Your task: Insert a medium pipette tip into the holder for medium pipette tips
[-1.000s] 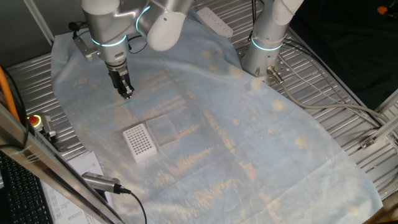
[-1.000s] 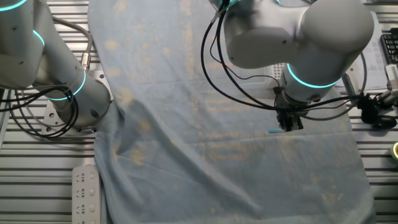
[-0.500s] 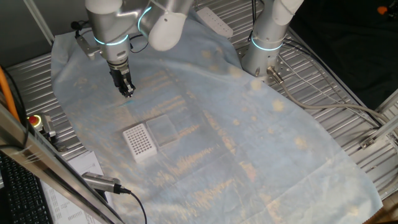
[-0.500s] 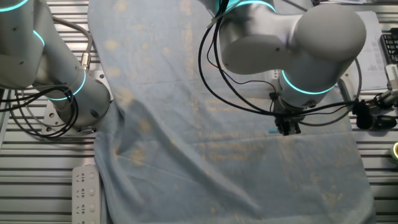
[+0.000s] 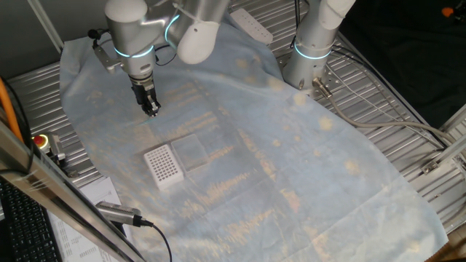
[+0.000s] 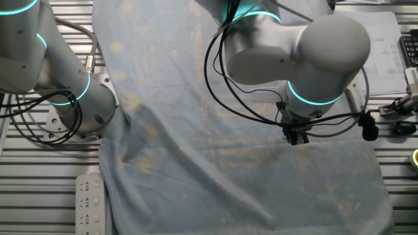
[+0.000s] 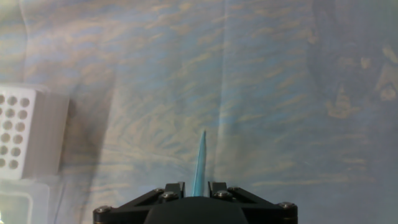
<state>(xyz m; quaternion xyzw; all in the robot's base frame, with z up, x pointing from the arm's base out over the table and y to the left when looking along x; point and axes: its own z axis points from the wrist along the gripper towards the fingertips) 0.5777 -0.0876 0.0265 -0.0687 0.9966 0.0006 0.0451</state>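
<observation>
Now the hand [image 7: 199, 186] is over the medium pipette tip [image 7: 200, 163]. In the hand view the two dark fingers [image 7: 171, 191] stand on both sides of the wide end of the tip, not touching it, and its thin point stands out beyond them, over the cloth. The tip is a narrow tapered piece of translucent pale blue plastic, smooth and straight.

Compared with one second ago, the arm has moved a little. In one fixed view the hand [image 5: 151, 108] is now in nearly the same place in the picture. In the other fixed view the hand [image 6: 297, 136] has shifted to the left, and the big white joint above it looks a little smaller. The pale blue tip, which lay visibly beside the fingers in that view before, is now hard to see there.

Below the hand lies a thin bluish cloth [image 5: 291, 167] with faint yellowish stains and many small wrinkles; it covers the tabletop [image 5: 36, 87], which is made of ribbed metal.

Further away, well apart from the hand, stands the holder for medium pipette tips [image 5: 162, 166], a white rectangular block with a dense grid of small round dark holes on top. In the hand view the holder [image 7: 28, 134] appears at the left edge. Just beside it sits a clear plastic box [image 5: 191, 153] of similar size.

At the far side a second white arm [image 5: 317, 36] with a glowing cyan ring stands on the tabletop.
</observation>
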